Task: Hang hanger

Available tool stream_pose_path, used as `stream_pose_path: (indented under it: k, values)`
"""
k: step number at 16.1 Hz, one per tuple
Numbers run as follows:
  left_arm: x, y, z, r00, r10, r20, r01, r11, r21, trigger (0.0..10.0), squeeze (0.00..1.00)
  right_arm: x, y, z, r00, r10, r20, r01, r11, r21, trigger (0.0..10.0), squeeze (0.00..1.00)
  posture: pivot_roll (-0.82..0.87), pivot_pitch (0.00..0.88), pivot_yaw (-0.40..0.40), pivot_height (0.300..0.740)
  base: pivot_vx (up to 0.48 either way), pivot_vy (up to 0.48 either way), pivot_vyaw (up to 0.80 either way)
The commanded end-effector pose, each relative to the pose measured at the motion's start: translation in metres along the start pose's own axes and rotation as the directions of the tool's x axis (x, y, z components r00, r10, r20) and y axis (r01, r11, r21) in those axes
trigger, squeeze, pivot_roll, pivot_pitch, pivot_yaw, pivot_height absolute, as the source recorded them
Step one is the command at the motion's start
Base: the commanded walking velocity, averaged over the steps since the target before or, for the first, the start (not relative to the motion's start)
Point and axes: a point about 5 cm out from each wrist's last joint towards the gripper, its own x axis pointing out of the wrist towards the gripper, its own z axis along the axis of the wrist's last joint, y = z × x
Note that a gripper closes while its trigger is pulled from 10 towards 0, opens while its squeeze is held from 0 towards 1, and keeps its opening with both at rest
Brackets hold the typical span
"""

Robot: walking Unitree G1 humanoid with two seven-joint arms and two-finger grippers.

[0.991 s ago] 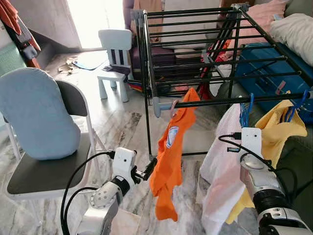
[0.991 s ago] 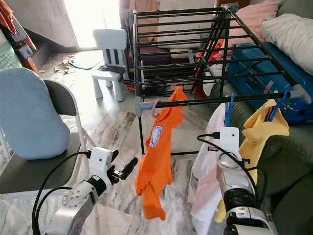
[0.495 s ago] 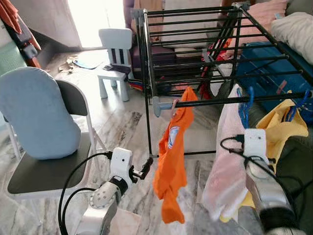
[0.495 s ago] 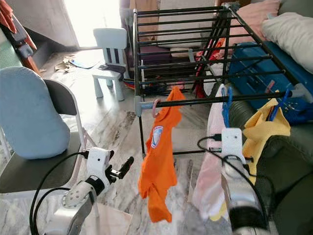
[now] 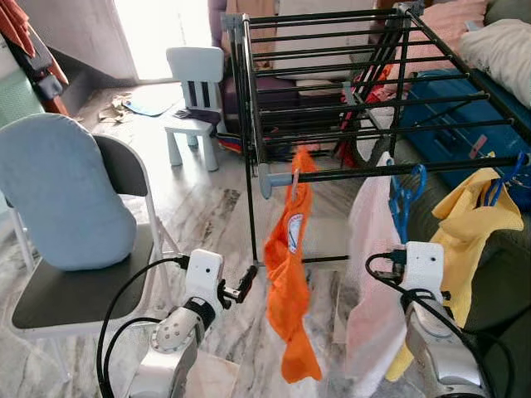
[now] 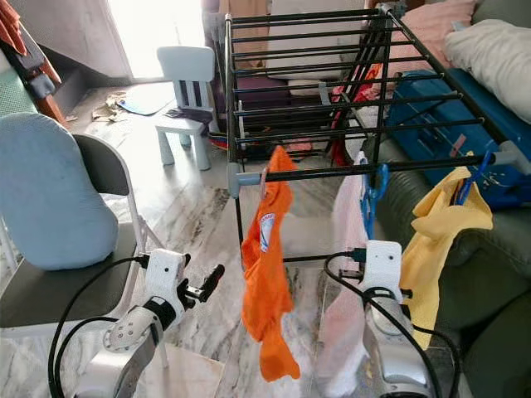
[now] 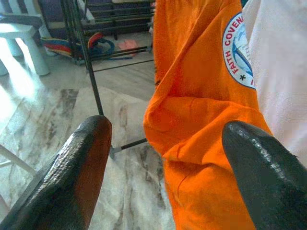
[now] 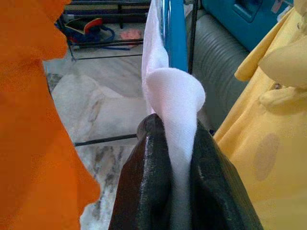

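Our right pincer is clenched on the white garment under its blue hanger, seemingly hooked on the drying rack's front rail; tugging could unhook it. Left pincer released beside the orange shirt.

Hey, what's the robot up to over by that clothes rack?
It is hanging laundry on the black metal drying rack. The right gripper is shut on a pale pink garment on a blue hanger at the rack's front bar. The left gripper is open beside an orange T-shirt already hanging there. A yellow garment hangs further right.
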Motion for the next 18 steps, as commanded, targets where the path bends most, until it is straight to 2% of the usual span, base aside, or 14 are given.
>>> stream_pose_path:
  k: [1,7,18]
  values:
    - [0.0012,0.0031,0.0016,1.0,0.015,-0.002,-0.015,1.0,0.014,10.0,0.0,0.0016,0.0047,0.0195,0.997,0.021,0.078,-0.021,1.0,-0.003,10.0,0.0,-0.19,0.0,0.044,0.74,0.0,0.0,0.0]
    - [0.001,0.0033,0.0007,1.0,0.026,-0.006,-0.026,0.999,0.023,10.0,0.0,0.0061,0.0015,0.0272,0.996,0.013,0.09,-0.012,1.0,-0.007,10.0,0.0,-0.19,0.0,0.037,0.74,0.0,0.0,0.0]
    - [0.0013,0.0041,0.0001,0.999,0.037,-0.01,-0.037,0.999,0.031,10.0,0.0,0.0086,0.0058,0.0289,0.996,0.023,0.086,-0.022,1.0,-0.007,10.0,0.0,-0.18,0.0,0.034,0.74,-0.269,0.0,0.0]
